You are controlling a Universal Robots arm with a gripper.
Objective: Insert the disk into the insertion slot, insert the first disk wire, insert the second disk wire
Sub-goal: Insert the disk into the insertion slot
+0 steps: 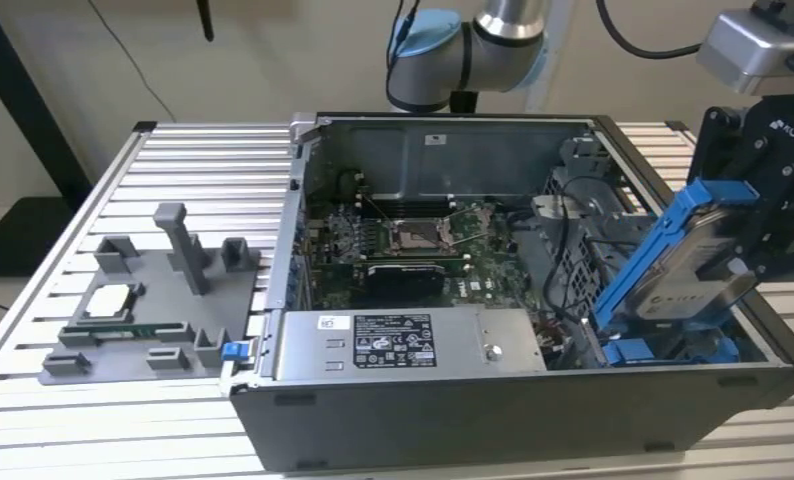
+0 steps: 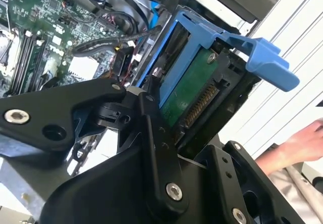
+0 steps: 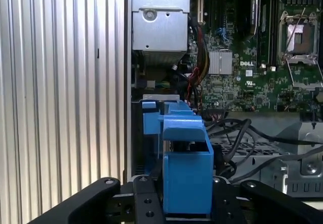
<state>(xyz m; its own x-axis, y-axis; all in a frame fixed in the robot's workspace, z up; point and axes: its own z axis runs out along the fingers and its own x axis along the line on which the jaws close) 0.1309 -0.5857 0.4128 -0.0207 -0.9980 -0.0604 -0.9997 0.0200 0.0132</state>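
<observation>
**Current state.** The pincer (image 3: 185, 201) is gripping the disk (image 1: 691, 262), its jaws closed against both flanks of the disk in its blue carrier frame (image 3: 185, 163). In the exterior view the disk is standing tilted. Its lower end is sitting at the mouth of the insertion slot (image 1: 664, 350), in the corner of the case (image 1: 504, 420) toward the exterior view's right. Its upper end is leaning away from the motherboard (image 1: 417, 245). The disk is not yet seated.

**Hazards.**
- Binding: the disk is meeting the slot at an angle. A frame edge is likely to catch on the cage wall or the blue tabs unless the tilt is taken out.
- Pinched wiring: black cables (image 3: 237, 133) are lying just beside the slot on the motherboard side. A loop drifting under the frame is likely to be trapped.
- Slip: a jaw is bearing on the disk's bare metal face, so side load during binding may be enough to twist the frame in the grip.
- Contact: in the second wrist view a person's hand (image 2: 303, 143) is resting near the pincer, outside the case.

**Edges and clearance.** The outer case wall (image 1: 771, 370) is running just beside the slot, leaving little lateral room there. The power-supply box (image 1: 411, 345) is standing near the slot along the front edge, with wiring between the two. Free room is lying above the open case. The table (image 1: 197, 160) is carrying a grey fixture (image 1: 170, 290), well apart from the slot.
</observation>
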